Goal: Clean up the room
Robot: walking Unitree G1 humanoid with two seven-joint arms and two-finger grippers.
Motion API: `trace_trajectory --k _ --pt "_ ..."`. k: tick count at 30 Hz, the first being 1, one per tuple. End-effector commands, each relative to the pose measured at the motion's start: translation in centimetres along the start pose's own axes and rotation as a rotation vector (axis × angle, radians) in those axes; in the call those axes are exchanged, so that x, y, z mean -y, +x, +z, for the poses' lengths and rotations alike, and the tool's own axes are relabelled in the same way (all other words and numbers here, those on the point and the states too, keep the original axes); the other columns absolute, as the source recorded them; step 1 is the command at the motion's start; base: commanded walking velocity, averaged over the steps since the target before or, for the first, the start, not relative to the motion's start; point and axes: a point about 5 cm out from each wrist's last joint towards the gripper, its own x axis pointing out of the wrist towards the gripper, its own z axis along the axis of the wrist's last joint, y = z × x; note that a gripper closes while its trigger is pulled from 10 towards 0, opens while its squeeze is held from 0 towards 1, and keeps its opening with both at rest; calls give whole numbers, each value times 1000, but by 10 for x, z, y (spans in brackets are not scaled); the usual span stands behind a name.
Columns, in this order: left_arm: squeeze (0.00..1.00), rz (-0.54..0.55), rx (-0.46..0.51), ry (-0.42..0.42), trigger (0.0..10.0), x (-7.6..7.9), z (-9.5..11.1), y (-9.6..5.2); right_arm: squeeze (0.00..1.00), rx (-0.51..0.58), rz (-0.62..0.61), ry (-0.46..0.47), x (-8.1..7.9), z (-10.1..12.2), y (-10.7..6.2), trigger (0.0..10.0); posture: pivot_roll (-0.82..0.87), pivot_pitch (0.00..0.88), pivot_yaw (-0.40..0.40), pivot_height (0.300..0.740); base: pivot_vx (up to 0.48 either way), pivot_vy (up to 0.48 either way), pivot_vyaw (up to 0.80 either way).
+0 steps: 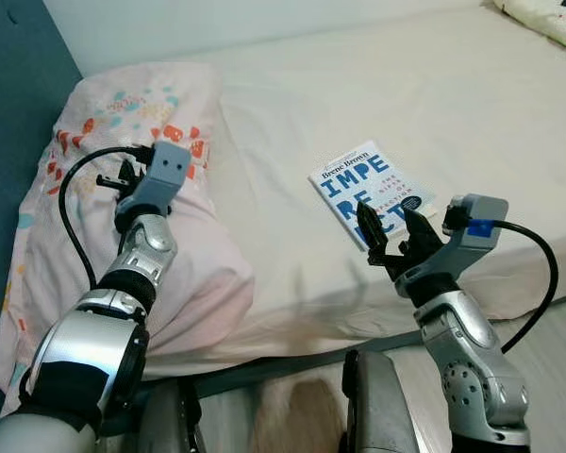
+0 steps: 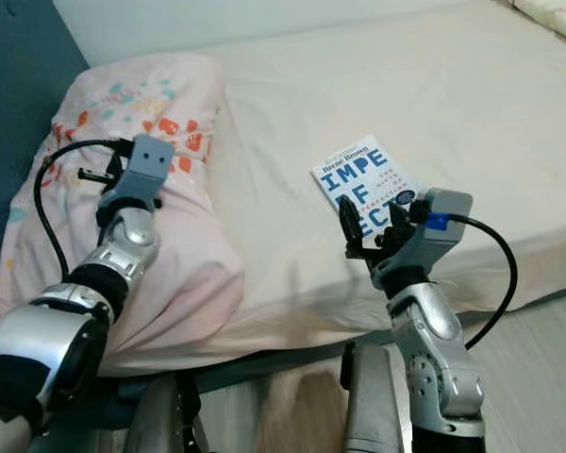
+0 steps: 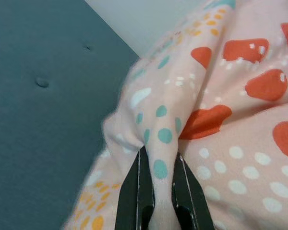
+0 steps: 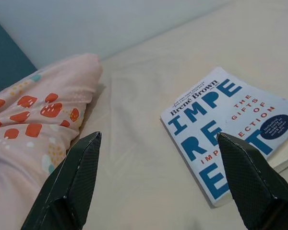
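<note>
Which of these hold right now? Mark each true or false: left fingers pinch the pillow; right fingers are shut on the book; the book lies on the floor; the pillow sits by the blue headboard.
1. The left gripper pinches the pillow fabric. True.
2. The right gripper is shut on the book. False: its fingers are spread open, short of it.
3. The book lies on the floor. False: it lies on the bed.
4. The pillow sits by the blue headboard. True.
</note>
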Motion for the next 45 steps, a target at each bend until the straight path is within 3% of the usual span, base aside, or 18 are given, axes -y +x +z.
trace_trajectory --k 1,2,3,5,6,9,14,18,21,25,26,29,33,34,35,39,41,45 --pt "8 -28 -101 0 10000 2 -22 -8 0 -7 21 16 -5 -1 -3 10000 -82 266 94 526 0 0 0" --pt "1000 -63 -132 -63 10000 7 -20 -9 0 -8 20 17 -5 -1 -3 10000 -79 263 94 526 0 0 0" --pt "1000 -126 -173 -182 10000 14 -15 -9 0 -10 19 19 -4 -2 -3 10000 -77 256 94 526 0 0 0" --pt "1000 -148 -184 -227 10000 17 -12 -9 0 -11 19 19 -4 -3 -3 10000 -77 256 94 526 0 0 0" --pt "1000 -185 -204 -319 10000 21 -6 -8 0 -13 21 19 -5 -4 -2 10000 -75 247 95 526 0 0 0" --pt "1000 -203 -216 -371 10000 21 -4 -7 0 -14 24 17 -5 -5 0 10000 -75 238 95 526 0 0 0" --pt "1000 -355 -236 -531 10000 25 2 -4 0 -17 21 3 -2 -4 4 10000 -68 204 92 526 0 0 0" --pt "1000 -490 -214 -570 10000 29 5 -5 0 -33 1 -14 3 -5 7 10000 -62 187 90 526 0 0 0" --pt "1000 -677 -156 -497 10000 29 -2 -10 0 -74 -46 -51 14 -8 12 10000 -48 150 80 526 0 0 0" --pt "1000 -769 -136 -451 10000 22 -16 -13 0 -94 -69 -59 21 -9 16 10000 -42 132 73 526 0 0 0" --pt "1000 -816 -110 -499 10000 13 -22 -13 0 -99 -66 -52 23 -10 19 10000 -36 113 65 526 0 0 0" --pt "1000 -833 -98 -520 10000 9 -23 -13 0 -101 -64 -51 23 -10 20 10000 -36 113 65 526 0 0 0" --pt "1000 -879 -5 -596 10000 -3 -16 -10 0 -112 -51 -34 26 -14 26 10000 -16 83 43 526 0 0 0" --pt "0 -877 37 -647 10000 -13 -11 -6 0 -117 -40 -24 25 -16 29 10000 -9 76 37 526 0 0 0" --pt "0 -877 37 -647 10000 -13 -11 -6 0 -117 -40 -24 25 -16 29 10000 -9 76 37 526 0 0 0" --pt "0 -767 41 -920 10000 -26 -5 0 0 -106 -24 16 28 -19 37 10000 11 32 17 545 0 0 0" --pt "0 -749 39 -936 10000 -25 -6 -2 0 -109 -27 14 30 -20 39 10000 12 29 16 550 0 0 0" --pt "0 -695 -64 -998 10000 -7 -23 -18 0 -114 -30 20 35 -23 42 10000 10 2 1 570 0 0 0"
